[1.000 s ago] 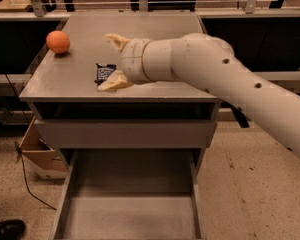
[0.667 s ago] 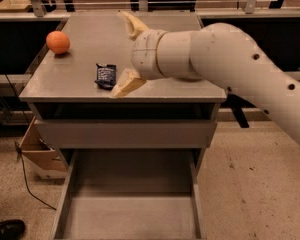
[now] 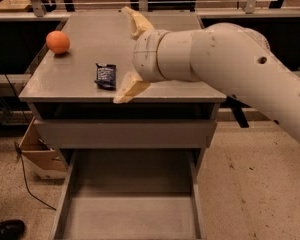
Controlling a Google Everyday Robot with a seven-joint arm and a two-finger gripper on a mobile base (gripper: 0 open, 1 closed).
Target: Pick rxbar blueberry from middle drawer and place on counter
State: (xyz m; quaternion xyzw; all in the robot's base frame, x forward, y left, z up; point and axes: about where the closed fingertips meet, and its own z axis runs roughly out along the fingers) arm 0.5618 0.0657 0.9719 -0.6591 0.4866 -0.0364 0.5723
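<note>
The rxbar blueberry (image 3: 105, 76), a dark navy-black wrapper with pale lettering, lies flat on the grey counter (image 3: 85, 49), near its front edge. My gripper (image 3: 126, 54) hangs above the counter just right of the bar, open and empty; one pale fingertip (image 3: 121, 97) points at the front edge, the other finger (image 3: 132, 17) toward the back. The middle drawer (image 3: 130, 204) is pulled out below, its flat floor bare.
An orange (image 3: 57, 42) sits on the counter's left side. A shut grey drawer front (image 3: 125, 132) sits under the counter. A cardboard box (image 3: 37, 154) stands on the floor at left, with a cable and a dark shoe (image 3: 5, 229) nearby. Wooden tabletops run behind.
My gripper has drawn back to the right and up, its fingers spread wide. The bar stays lying on the counter.
</note>
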